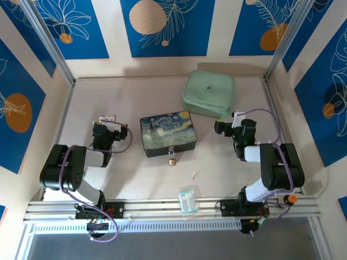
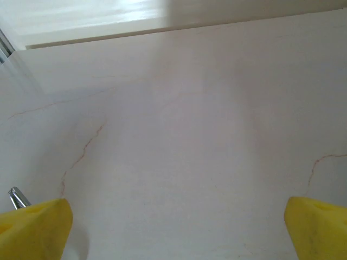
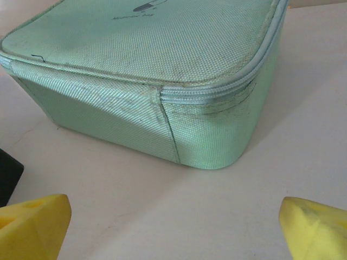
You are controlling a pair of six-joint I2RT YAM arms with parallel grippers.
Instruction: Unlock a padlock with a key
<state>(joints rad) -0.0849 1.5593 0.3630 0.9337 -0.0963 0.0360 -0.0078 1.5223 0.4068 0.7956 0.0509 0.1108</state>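
Hanging on the box (image 1: 167,132), the padlock (image 1: 172,158) sits between the claws.
The left claw (image 2: 176,230) and right claw (image 3: 173,227) gape apart; the key (image 1: 193,174) lies nearer the right.

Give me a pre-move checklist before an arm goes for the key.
1. Is the left gripper open with nothing held: ok.
2. Is the right gripper open with nothing held: ok.
3. Does the key lie loose on the table, apart from other things: ok.
4. Does the padlock sit at the near side of the Starry Night box: ok.
5. Which way does the padlock's keyhole face: cannot tell, too small.
6. Is the right gripper aimed at the key: not ok, it faces the green zip case.
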